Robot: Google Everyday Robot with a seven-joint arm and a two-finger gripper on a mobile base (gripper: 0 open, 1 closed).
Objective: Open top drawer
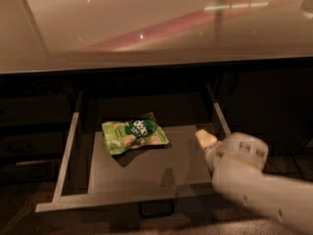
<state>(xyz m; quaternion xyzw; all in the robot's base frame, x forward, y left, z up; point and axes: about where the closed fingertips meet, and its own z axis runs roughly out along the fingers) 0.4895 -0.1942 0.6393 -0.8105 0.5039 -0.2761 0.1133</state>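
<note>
As top drawer (pixel 146 168) stands open, one pouch (pixel 134 135) inside, gripper (pixel 206 139) right

Countertop (pixel 146 28): glossy, reflective. Drawer (pixel 146 173): floor matt, dark; side rails pale, metallic. Bag (pixel 134 136): shiny plastic film. Arm (pixel 254 185): smooth white plastic. Gripper (pixel 205 139): pale, matt, at drawer's right rail.

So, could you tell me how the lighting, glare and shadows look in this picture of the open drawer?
Camera view: the glossy beige countertop carries a pink streak of glare and small bright spots; the open dark grey top drawer beneath is dim; the green snack pouch casts a shadow on its floor; the pale gripper, by the drawer's right rail, is lit.
</note>
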